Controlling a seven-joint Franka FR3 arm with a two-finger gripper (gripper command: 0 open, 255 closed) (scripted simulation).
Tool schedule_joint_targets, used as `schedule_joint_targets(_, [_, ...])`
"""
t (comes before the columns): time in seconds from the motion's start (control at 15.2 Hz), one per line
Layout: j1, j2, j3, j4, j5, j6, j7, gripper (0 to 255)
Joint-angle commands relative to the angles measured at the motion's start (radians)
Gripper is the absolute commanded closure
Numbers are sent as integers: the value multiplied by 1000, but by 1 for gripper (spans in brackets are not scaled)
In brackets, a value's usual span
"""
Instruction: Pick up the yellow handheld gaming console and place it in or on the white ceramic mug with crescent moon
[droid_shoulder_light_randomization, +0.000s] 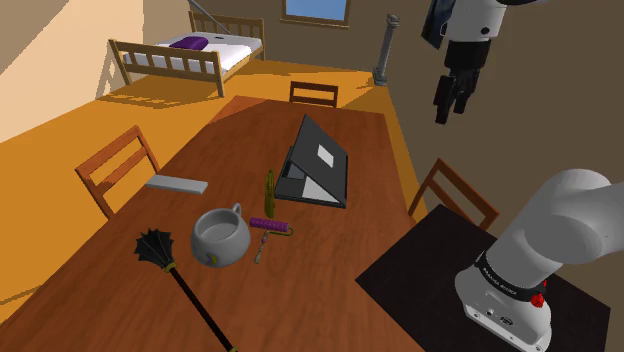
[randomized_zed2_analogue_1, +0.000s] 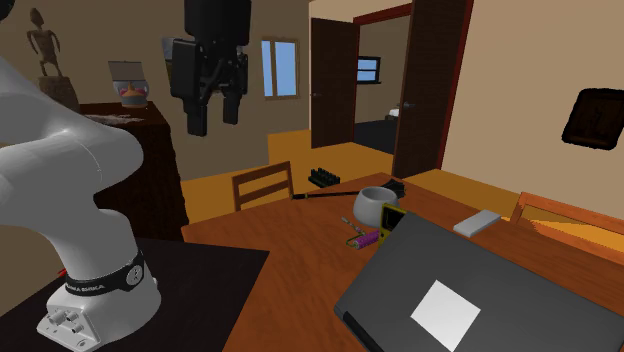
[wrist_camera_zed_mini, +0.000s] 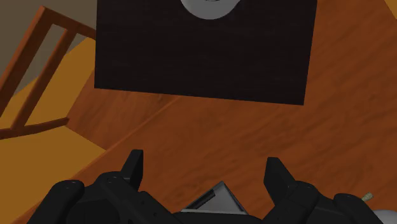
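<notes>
The gripper (wrist_camera_zed_mini: 203, 172) hangs high above the table, its 2 fingers spread with nothing between them. In the shoulder view it sits well above and apart from the laptop (droid_shoulder_light_randomization: 315, 165), over toward the stand (droid_shoulder_light_randomization: 430, 270). The yellow handheld console (droid_shoulder_light_randomization: 268, 187) stands on edge just beside the laptop, on the side that faces the white mug (droid_shoulder_light_randomization: 220, 238). Whether it touches the laptop cannot be told. The mug sits farther from the laptop, with a purple-handled tool (droid_shoulder_light_randomization: 270, 226) near it on the laptop's side.

Coming down next to the raised lid, a finger could strike the laptop, or tip the thin console flat and make it hard to grasp. At the mug, the console may prove too broad for the mouth, so it could slide off the rim or knock the mug over.
</notes>
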Motion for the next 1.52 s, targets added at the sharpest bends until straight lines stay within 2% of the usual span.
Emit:
schedule_joint_targets(0.0, [0, 0, 0, 0, 0, 0, 0, 0])
schedule_joint_targets(0.4, [33, 90, 90, -55, 64, 187, 108, 0])
schedule_joint_targets(0.79, [60, 230, 181, -59, 102, 375, 214, 0])
schedule_joint_targets(1.12, [73, 378, 253, -23, 101, 522, 307, 0])
schedule_joint_targets(1.45, [79, 546, 319, 49, 61, 648, 414, 0])
